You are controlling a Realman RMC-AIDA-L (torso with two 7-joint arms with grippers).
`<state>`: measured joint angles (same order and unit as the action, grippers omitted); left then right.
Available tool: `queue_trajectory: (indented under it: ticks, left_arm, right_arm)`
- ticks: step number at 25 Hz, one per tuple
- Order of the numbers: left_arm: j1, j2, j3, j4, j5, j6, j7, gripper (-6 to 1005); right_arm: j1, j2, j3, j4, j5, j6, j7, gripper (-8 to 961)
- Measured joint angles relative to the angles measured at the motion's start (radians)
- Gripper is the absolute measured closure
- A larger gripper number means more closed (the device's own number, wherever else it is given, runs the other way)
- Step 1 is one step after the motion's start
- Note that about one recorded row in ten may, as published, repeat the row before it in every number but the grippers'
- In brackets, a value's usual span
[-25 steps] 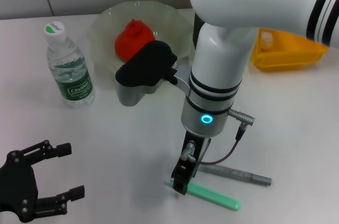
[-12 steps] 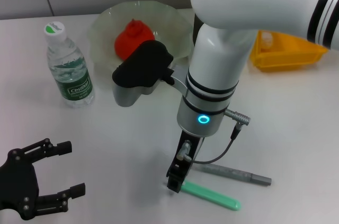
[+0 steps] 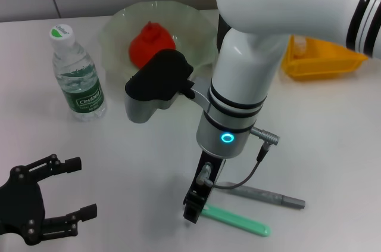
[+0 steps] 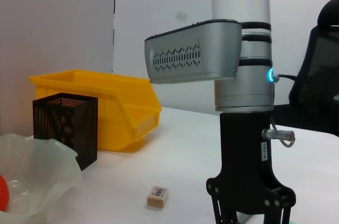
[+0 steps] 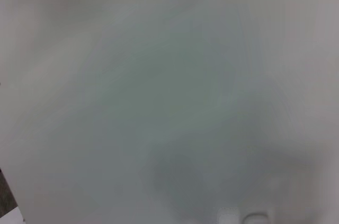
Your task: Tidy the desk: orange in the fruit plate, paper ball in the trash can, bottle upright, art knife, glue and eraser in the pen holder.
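White desk (image 3: 149, 162) carried all items. Water bottle (image 3: 75, 76) stood upright near left rear. Pale green fruit plate (image 3: 119, 31) sat at rear centre, beside bottle. Yellow bin (image 3: 324, 61) at right rear; black mesh pen holder (image 4: 66, 128) just beside it. Green art knife (image 3: 238, 220) and grey pen (image 3: 268, 196) lay close together near front. Small eraser (image 4: 157, 196) lay apart from holder.

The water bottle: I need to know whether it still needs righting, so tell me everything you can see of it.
The water bottle already stands upright on the white desk, on the robot's left, beside the pale fruit plate and apart from it. It looks like clear ribbed plastic with a white cap bearing a green mark, closed, and a green label round its middle. Nothing touches it: the left gripper sits open nearer the robot, and the right gripper is down by the green utensil.
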<state>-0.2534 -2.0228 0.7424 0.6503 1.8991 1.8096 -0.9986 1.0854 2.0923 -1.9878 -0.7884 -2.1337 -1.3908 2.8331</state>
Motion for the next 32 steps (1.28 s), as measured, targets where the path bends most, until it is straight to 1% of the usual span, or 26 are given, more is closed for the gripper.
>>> queue_trajectory:
  ticks: [8, 15, 20, 22, 24, 25, 26, 27, 29, 30, 31, 32]
  left_arm:
    - [0.0, -0.001, 0.0, 0.0, 0.0, 0.0, 0.0, 138]
    - [-0.001, -0.001, 0.0, 0.0, 0.0, 0.0, 0.0, 138]
    - [-0.002, -0.002, 0.0, 0.0, 0.0, 0.0, 0.0, 138]
    - [-0.002, -0.002, 0.0, 0.0, 0.0, 0.0, 0.0, 138]
    - [-0.002, -0.002, 0.0, 0.0, 0.0, 0.0, 0.0, 138]
    - [-0.003, -0.002, 0.0, 0.0, 0.0, 0.0, 0.0, 138]
    - [-0.003, -0.002, 0.0, 0.0, 0.0, 0.0, 0.0, 138]
    - [-0.003, -0.002, 0.0, 0.0, 0.0, -0.001, 0.0, 138]
    - [-0.003, -0.003, 0.0, -0.001, 0.0, -0.001, 0.0, 138]
    - [-0.003, -0.003, 0.0, -0.001, 0.0, -0.001, 0.0, 138]
    - [-0.003, -0.003, 0.0, -0.001, 0.0, -0.001, 0.0, 138]
    - [-0.003, -0.004, 0.0, -0.001, 0.0, -0.002, 0.0, 138]
  right_arm:
    - [-0.004, 0.0, -0.005, 0.002, -0.004, 0.0, 0.0, 544]
    - [-0.005, 0.0, -0.043, -0.004, -0.006, 0.015, 0.001, 544]
    - [-0.022, -0.002, -0.026, -0.027, -0.007, 0.01, 0.001, 737]
    - [-0.029, -0.005, -0.015, -0.042, -0.011, 0.001, 0.001, 752]
    - [-0.052, -0.01, 0.037, -0.082, -0.037, -0.03, 0.0, 767]
    - [-0.086, -0.012, 0.124, -0.143, -0.098, -0.078, -0.004, 775]
    - [-0.112, -0.012, 0.182, -0.186, -0.146, -0.114, -0.007, 775]
    - [-0.112, -0.012, 0.182, -0.186, -0.146, -0.114, -0.007, 775]
    - [-0.161, -0.013, 0.295, -0.28, -0.231, -0.178, -0.018, 775]
    - [-0.204, -0.013, 0.412, -0.374, -0.289, -0.24, -0.044, 775]
    - [-0.204, -0.013, 0.412, -0.374, -0.289, -0.24, -0.044, 775]
    - [-0.243, -0.016, 0.534, -0.46, -0.326, -0.29, -0.086, 775]
